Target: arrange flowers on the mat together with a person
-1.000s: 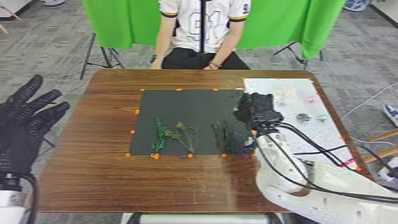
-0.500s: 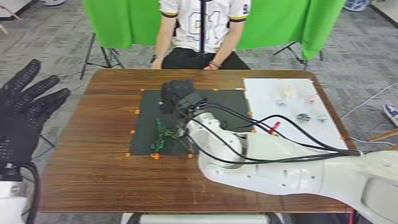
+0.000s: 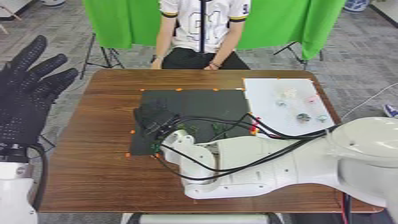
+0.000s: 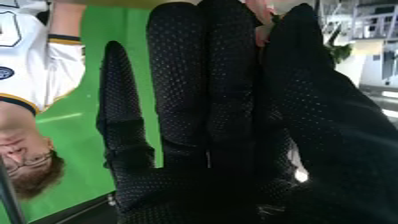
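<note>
My right hand (image 3: 155, 114) is over the left part of the dark mat (image 3: 209, 100). In the right wrist view, a pink flower (image 4: 259, 19) with green leaves (image 4: 339, 51) is pinched between the thumb and fingers of the right hand (image 4: 204, 105). Thin green stems (image 3: 216, 128) lie on the mat near the arm, which hides part of them. Off the table's left side, my left hand (image 3: 34, 92) is raised with its fingers spread.
A white board (image 3: 289, 120) at the right holds a pale flower (image 3: 287, 93), a pink one (image 3: 312, 99) and small clear objects (image 3: 304, 117). My right forearm and its cables cross the table's lower right. Orange marks edge the mat.
My right hand has travelled from the mat's right edge to its left part, its forearm swinging over the lower mat. The left hand has shifted slightly, fingers still spread.
</note>
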Action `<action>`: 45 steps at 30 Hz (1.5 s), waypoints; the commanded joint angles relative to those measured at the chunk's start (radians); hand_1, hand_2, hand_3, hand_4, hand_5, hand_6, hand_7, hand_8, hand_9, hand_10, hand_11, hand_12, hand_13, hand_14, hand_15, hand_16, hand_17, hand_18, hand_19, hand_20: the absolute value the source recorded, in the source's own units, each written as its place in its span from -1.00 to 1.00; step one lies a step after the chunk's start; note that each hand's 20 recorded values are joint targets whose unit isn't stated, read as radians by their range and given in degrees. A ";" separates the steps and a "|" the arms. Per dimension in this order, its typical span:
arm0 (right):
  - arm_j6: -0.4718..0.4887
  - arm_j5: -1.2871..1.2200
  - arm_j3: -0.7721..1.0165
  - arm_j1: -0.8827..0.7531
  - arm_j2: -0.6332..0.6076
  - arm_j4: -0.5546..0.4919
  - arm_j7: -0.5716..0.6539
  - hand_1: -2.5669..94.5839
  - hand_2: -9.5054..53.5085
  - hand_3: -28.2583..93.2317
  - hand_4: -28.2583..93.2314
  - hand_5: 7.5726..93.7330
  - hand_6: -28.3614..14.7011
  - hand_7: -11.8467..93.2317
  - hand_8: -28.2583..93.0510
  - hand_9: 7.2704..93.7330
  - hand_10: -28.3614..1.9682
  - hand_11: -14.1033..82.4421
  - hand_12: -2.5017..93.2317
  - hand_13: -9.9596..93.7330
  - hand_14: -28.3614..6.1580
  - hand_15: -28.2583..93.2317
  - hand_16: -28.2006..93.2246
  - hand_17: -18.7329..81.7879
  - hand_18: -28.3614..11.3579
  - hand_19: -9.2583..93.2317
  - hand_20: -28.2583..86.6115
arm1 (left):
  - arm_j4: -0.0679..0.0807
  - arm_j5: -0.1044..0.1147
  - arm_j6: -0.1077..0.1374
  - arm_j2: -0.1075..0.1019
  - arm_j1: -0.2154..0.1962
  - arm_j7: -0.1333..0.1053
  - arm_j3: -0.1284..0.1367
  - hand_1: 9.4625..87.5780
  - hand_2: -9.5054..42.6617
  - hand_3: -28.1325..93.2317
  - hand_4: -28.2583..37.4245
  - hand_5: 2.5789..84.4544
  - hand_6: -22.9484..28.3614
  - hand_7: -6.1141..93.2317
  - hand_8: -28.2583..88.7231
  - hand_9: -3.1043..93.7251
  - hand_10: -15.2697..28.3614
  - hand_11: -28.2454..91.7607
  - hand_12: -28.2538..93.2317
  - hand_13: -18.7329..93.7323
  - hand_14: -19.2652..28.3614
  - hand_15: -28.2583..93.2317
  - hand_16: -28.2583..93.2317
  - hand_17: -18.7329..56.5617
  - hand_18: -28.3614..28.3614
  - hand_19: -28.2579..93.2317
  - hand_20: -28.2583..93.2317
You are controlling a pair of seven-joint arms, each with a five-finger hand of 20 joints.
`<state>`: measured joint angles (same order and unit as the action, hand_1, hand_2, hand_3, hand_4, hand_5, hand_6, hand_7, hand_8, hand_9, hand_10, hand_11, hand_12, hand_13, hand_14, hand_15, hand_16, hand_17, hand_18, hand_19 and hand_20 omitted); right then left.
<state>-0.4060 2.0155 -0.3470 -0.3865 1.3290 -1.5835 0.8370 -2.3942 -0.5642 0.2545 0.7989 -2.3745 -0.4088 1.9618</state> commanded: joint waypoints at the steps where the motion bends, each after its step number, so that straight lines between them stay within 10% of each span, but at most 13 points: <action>1: 0.049 0.001 -0.026 0.039 0.021 0.025 0.013 0.17 -1.00 0.46 -1.00 0.76 0.58 -0.42 -0.56 0.83 0.37 -0.23 -0.30 0.62 0.30 0.32 -0.16 -0.11 -0.89 0.39 -0.33 | 0.012 -0.002 -0.024 0.000 0.003 0.009 -0.022 -0.74 -0.37 0.70 -0.95 -0.32 0.07 -0.69 -0.65 -0.32 0.38 -0.25 -0.34 -0.29 0.75 0.21 -0.61 -0.72 0.70 0.17 -0.22; 45: 0.201 -0.039 0.058 -0.006 -0.009 -0.016 -0.040 -0.11 -0.85 0.62 -1.00 0.47 0.58 -0.45 -0.64 0.58 0.15 -0.05 -0.55 0.41 0.05 0.39 -0.23 -0.29 -1.00 0.34 -0.23 | 0.017 0.000 -0.026 0.005 -0.007 0.030 -0.021 -0.71 -0.40 0.70 -0.89 -0.32 0.07 -0.69 -0.65 -0.32 0.39 -0.24 -0.34 -0.29 0.75 0.22 -0.62 -0.72 0.70 0.17 -0.22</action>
<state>-0.1912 1.9930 -0.2900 -0.4095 1.3225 -1.5922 0.8064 -2.3783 -0.5656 0.2359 0.8008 -2.3609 -0.3773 1.9394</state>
